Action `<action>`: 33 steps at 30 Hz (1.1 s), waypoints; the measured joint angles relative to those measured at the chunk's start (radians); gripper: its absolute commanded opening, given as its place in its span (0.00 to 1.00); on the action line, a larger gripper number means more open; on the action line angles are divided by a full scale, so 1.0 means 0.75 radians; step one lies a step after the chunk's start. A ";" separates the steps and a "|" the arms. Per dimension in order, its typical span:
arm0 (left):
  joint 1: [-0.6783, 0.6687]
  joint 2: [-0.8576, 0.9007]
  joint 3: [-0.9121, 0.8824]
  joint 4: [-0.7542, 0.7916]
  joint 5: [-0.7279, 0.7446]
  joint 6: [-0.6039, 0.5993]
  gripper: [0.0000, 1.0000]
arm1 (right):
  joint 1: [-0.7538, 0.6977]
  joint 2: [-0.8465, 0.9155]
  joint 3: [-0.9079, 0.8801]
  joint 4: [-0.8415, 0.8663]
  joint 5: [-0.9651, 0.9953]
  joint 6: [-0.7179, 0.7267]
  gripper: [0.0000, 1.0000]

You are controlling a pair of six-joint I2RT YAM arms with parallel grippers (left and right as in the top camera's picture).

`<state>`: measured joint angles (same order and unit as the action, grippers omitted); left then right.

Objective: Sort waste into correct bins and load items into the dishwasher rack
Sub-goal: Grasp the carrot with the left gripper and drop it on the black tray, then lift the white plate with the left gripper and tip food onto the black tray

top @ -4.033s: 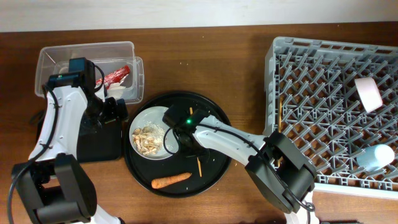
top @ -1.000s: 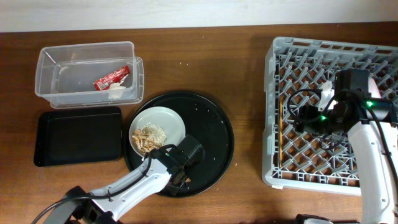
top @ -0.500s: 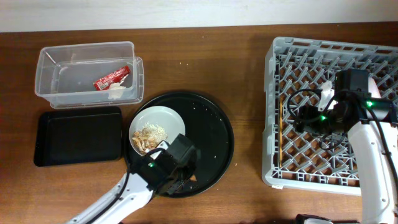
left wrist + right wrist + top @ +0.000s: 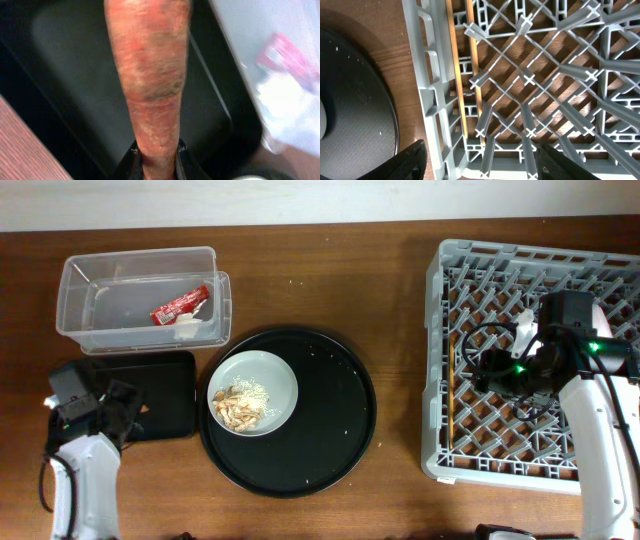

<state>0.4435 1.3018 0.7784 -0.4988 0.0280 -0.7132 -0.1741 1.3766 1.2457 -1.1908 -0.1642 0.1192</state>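
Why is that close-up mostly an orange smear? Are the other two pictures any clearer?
Left wrist view: the carrot, pinched in the left gripper, sits right at the lens, soft, with the clear tub behind blurred. Right wrist view: the rack is crisp. Overhead view: evenly lit and sharp.

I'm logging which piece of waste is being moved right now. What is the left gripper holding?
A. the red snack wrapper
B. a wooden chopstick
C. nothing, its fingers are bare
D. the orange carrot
D: the left wrist view shows the orange carrot clamped in the left gripper, hanging over the flat black tray.
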 measured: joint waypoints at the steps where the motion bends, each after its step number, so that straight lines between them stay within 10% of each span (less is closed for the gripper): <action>1: 0.043 0.064 0.000 0.044 -0.003 0.004 0.01 | -0.001 0.001 0.000 0.002 0.000 0.000 0.69; 7: 0.109 0.414 0.007 0.396 -0.009 0.018 0.15 | 0.000 0.004 -0.001 0.003 0.000 0.001 0.69; 10: 0.109 0.445 0.007 0.397 -0.045 0.028 0.77 | -0.001 0.004 -0.001 0.003 0.001 -0.001 0.69; 12: 0.109 0.447 0.051 0.247 -0.049 0.066 0.99 | -0.001 0.004 -0.001 0.002 0.001 0.000 0.70; 19: -0.117 0.457 0.710 -0.650 -0.054 0.256 0.99 | -0.001 0.004 -0.002 0.011 0.001 0.001 0.72; 25: -0.881 0.460 0.724 -0.461 -0.028 0.407 0.99 | -0.001 0.004 -0.002 0.012 0.001 0.001 0.73; 33: -1.152 0.739 0.725 -0.405 0.034 0.257 0.96 | -0.001 0.004 -0.002 0.012 0.001 0.000 0.73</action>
<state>-0.4206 1.8561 1.3224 -0.8024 0.0532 -0.5205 -0.1745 1.3792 1.2442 -1.1816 -0.1638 0.1192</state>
